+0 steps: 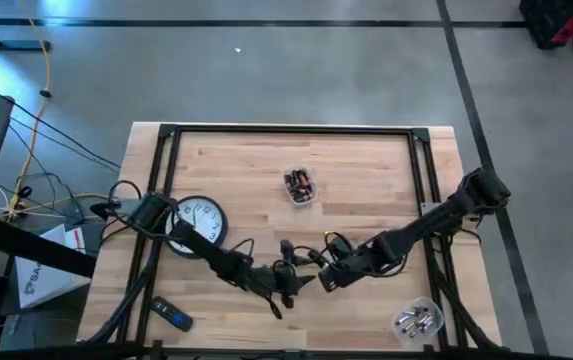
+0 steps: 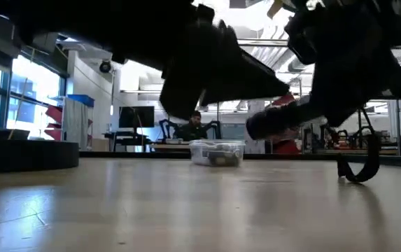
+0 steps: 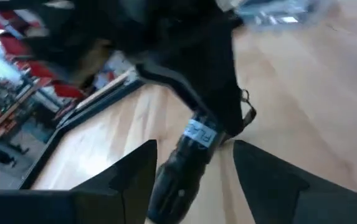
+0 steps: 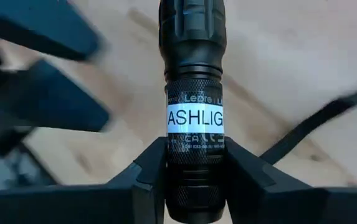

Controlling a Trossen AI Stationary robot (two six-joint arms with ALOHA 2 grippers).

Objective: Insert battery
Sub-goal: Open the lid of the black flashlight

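Your two grippers meet low over the front middle of the desk [image 1: 366,175]. Your right gripper [image 4: 194,165] has its fingers clamped on the flashlight [image 4: 194,93], a black knurled tube with a white label band, held just above the wood and pointing toward your left arm. In the right wrist view each finger [image 4: 147,177] presses a side of the barrel just below the label. Your left gripper [image 3: 194,171] faces it from the other side with its fingers apart, both still off to one side of the flashlight without visibly touching it; the wrist strap [image 3: 247,115] hangs off the tube near your right gripper. From above, the two grippers sit nose to nose, left gripper [image 1: 284,285] just beside right gripper [image 1: 328,275], well in front of the tub [image 1: 300,186] of batteries that stands near the desk's middle. A second tub [image 1: 418,321] holding silvery cells rests at the front right corner, near your right arm. A clock [image 1: 198,222] lies flat on the left side under your left arm, and a remote [image 1: 171,316] lies at the front left corner. Whether any battery is already in the flashlight cannot be told.
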